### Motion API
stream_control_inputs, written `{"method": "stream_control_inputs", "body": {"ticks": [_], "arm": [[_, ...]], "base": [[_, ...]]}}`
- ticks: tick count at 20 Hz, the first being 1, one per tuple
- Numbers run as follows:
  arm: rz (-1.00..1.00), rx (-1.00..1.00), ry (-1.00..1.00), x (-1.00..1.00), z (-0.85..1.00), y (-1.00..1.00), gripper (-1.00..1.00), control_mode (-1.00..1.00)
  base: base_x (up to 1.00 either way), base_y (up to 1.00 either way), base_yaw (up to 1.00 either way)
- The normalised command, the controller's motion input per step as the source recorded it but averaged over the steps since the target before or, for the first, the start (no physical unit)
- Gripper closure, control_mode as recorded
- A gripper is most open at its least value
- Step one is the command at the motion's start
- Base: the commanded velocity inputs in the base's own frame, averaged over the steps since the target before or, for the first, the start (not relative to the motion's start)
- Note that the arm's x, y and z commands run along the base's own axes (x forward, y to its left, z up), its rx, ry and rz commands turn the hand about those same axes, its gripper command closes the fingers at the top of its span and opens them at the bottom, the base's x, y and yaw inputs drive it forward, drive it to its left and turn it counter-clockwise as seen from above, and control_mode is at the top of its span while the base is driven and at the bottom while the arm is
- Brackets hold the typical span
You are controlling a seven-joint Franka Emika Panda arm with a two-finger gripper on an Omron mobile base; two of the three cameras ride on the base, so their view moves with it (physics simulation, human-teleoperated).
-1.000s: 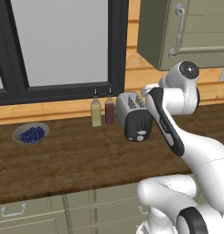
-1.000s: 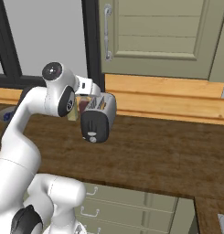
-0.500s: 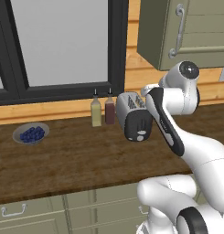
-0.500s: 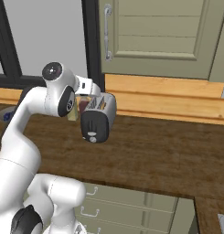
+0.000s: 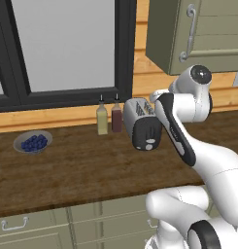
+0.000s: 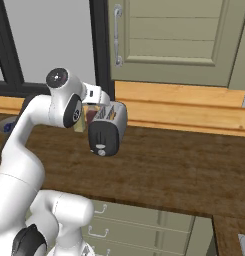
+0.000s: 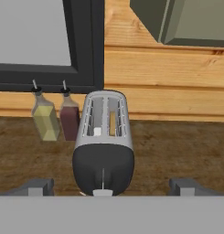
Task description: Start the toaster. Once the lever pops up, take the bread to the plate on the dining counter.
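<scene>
Since a second ago: nothing has shifted; my arm, the toaster and the bottles sit just as they did in both base views.
Jaws: spread as wide as they go, holding nothing and touching nothing. In the hand view my gripper [image 7: 111,185] shows one fingertip [image 7: 38,186] low at the left and the other low at the right.
Toaster: the toaster [image 7: 104,148] stands between my two fingertips and just beyond them, its black end panel facing me and its silver body running away toward the wall (slots on top, seen lengthwise).
Lever: the lever [image 7: 103,192] is a pale tab at the very bottom of the vertical slot in that panel, level with my fingertips and midway between them; I cannot tell whether it is pressed.
Bread: a tan slice [image 7: 113,123] shows in the right-hand slot; something pale sits in the left slot, too small to name.
Left side: a yellow bottle [image 7: 45,118] and a dark red bottle [image 7: 70,117] stand just beside the toaster against the wall, the red one nearest it.
Right side: bare brown worktop [image 7: 177,151] opens to the right of the toaster and in front of it.
Behind: a wooden wall strip runs close behind the toaster, with the black window frame [image 7: 86,43] above.
Further off: a grey bowl of blueberries [image 5: 32,142] sits well apart to the left in the left base view.
</scene>
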Motion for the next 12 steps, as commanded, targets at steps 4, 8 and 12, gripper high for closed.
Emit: {"method": "stream_control_inputs", "body": {"ticks": [4, 8, 12], "arm": [[0.00, 0.00, 0.00, 0.00, 0.00, 0.00, -1.00, -1.00], [0.00, 0.00, 0.00, 0.00, 0.00, 0.00, -1.00, -1.00], [0.00, 0.00, 0.00, 0.00, 0.00, 0.00, -1.00, -1.00]], "base": [[0.00, 0.00, 0.00], [0.00, 0.00, 0.00], [0.00, 0.00, 0.00]]}}
